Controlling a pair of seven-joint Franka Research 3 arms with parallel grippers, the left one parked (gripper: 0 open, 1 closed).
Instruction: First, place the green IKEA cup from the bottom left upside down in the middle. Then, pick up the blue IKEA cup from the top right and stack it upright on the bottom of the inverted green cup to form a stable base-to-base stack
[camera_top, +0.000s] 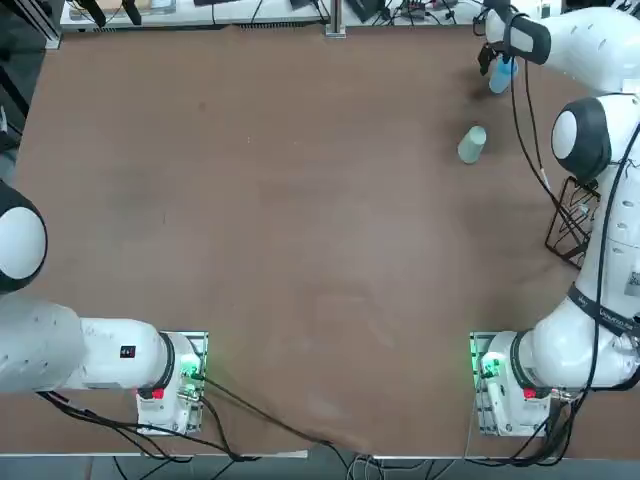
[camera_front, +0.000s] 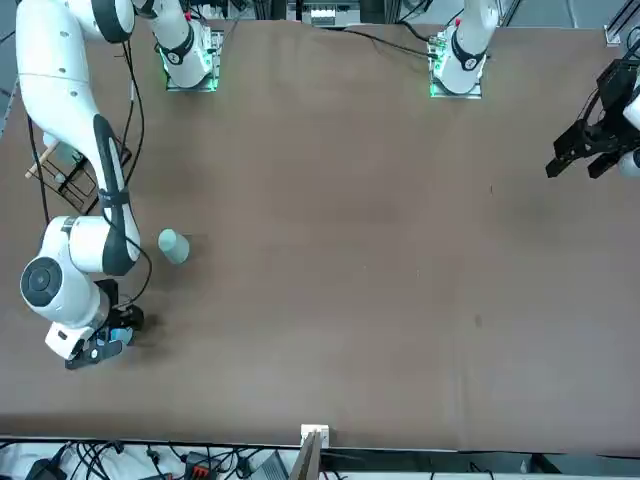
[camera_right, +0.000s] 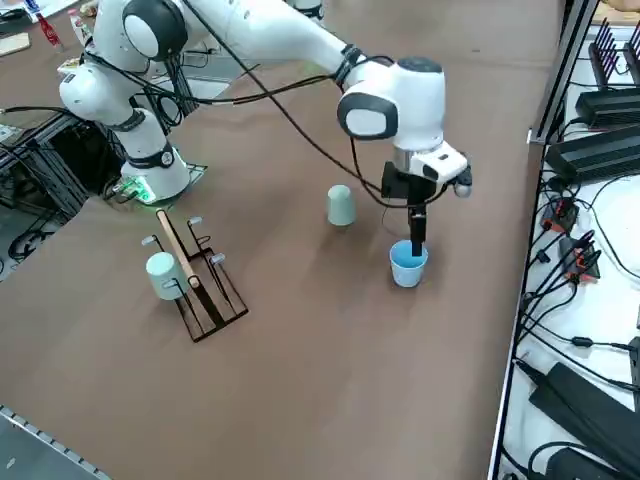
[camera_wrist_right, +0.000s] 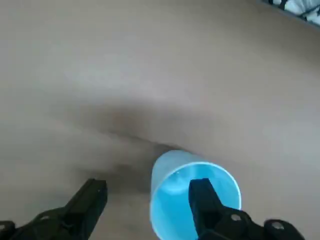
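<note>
The blue cup stands upright at the far right of the table, also seen in the top view. My right gripper hangs straight down over it and is open. In the wrist view, one finger reaches inside the blue cup and the other stays outside, so the pair straddles the cup's wall. The green cup stands a short way off, narrow end up, apart from the blue cup.
A black wire rack holding a pale whitish cup sits at the table's right edge, close to my arm's base. Cables and black boxes lie beyond the far edge.
</note>
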